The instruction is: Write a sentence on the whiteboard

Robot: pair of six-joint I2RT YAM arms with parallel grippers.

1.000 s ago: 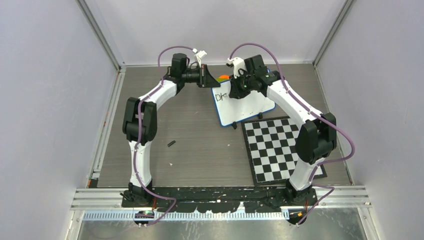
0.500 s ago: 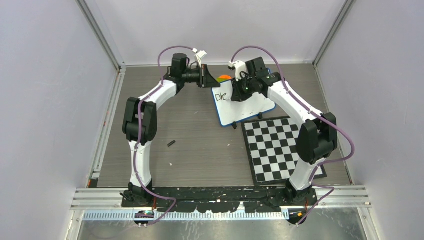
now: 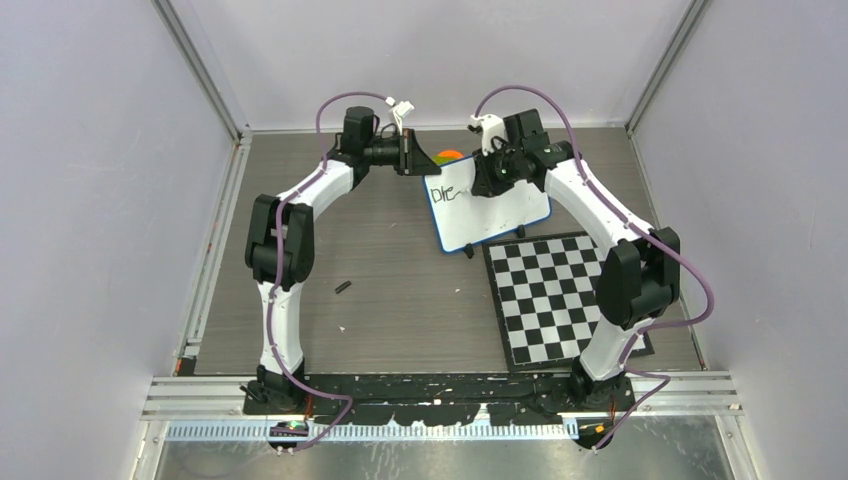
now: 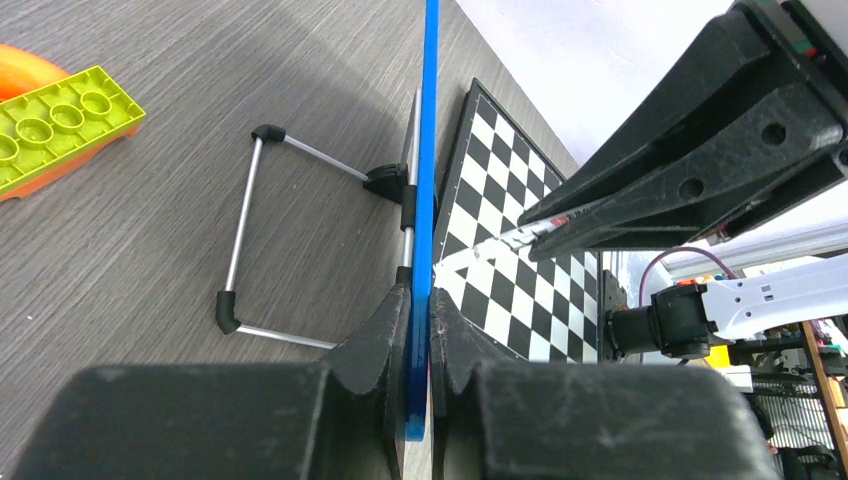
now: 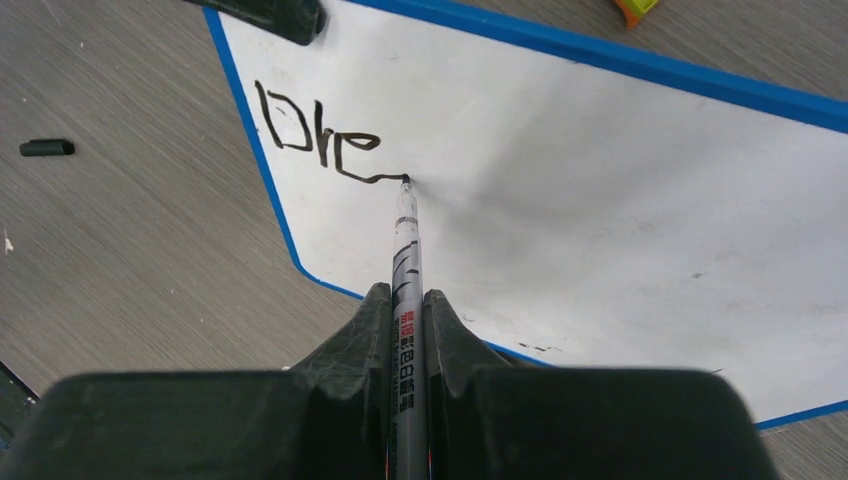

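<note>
1. Seen from above, a small whiteboard [image 3: 500,215] with a thin blue rim sits on the far part of a dark wood-grain table [image 3: 380,250], between the tips of the two robot arms.
2. The left gripper [image 4: 420,325] is closed on the whiteboard's blue rim, with one finger on each side of the edge. A thin wire stand [image 4: 245,235] with black corner pieces folds out behind the whiteboard.
3. The right gripper [image 5: 405,310] is clamped tight around a slim marker [image 5: 407,250]. The marker points away from the wrist, and its black tip touches the white surface.
4. Black handwritten lettering [image 5: 315,140] near the whiteboard's upper left corner reads roughly "Dre". A low trailing stroke runs from the last letter to the marker tip.
5. A black-and-white checkered board [image 3: 560,295] lies flat on the table, just beside the whiteboard's near edge on the right-arm side.
6. A green toy brick [image 4: 60,125] rests against an orange piece [image 4: 25,70] on the table behind the whiteboard.
7. A small black cap [image 3: 343,287] lies alone on the table, well apart from the whiteboard, nearer the left arm.
</note>
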